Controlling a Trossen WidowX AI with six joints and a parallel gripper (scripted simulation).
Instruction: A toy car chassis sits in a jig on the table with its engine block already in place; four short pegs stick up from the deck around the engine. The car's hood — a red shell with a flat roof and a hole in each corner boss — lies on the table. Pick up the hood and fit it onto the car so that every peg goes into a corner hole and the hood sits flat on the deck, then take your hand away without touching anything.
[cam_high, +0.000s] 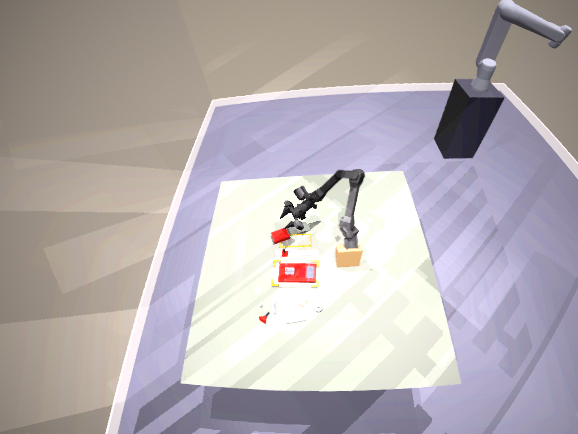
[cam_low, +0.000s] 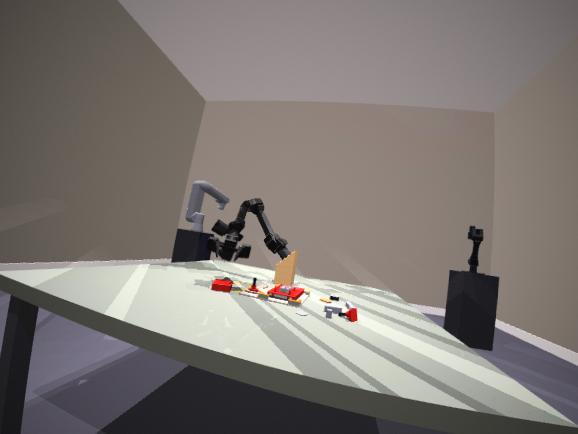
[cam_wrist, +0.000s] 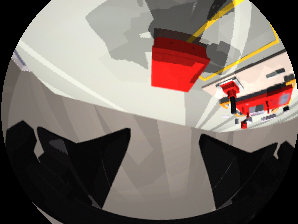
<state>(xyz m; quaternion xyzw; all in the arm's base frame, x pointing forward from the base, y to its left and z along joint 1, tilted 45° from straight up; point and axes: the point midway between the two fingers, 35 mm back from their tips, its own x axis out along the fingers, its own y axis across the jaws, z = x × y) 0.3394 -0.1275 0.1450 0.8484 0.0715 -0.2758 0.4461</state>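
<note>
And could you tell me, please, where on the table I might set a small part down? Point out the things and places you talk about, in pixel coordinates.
There looks to be bare room left of the red hood (cam_high: 280, 236) (cam_low: 221, 285) (cam_wrist: 176, 72) in the top view, and between the loose parts and the near table edge. It is crowded from the hood through the chassis (cam_high: 297, 273) (cam_low: 286, 294) to those parts.

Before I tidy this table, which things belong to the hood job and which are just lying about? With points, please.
For the job:
- red hood (cam_high: 280, 236) (cam_low: 221, 285) (cam_wrist: 175, 73)
- red chassis (cam_high: 297, 280) (cam_low: 299, 295)
- gripper (cam_high: 291, 220) (cam_low: 229, 254) (cam_wrist: 166, 136)

Apparently lying about:
- red-and-black piece (cam_high: 263, 319) (cam_low: 353, 314)
- orange piece (cam_high: 303, 303) (cam_low: 325, 300)
</note>
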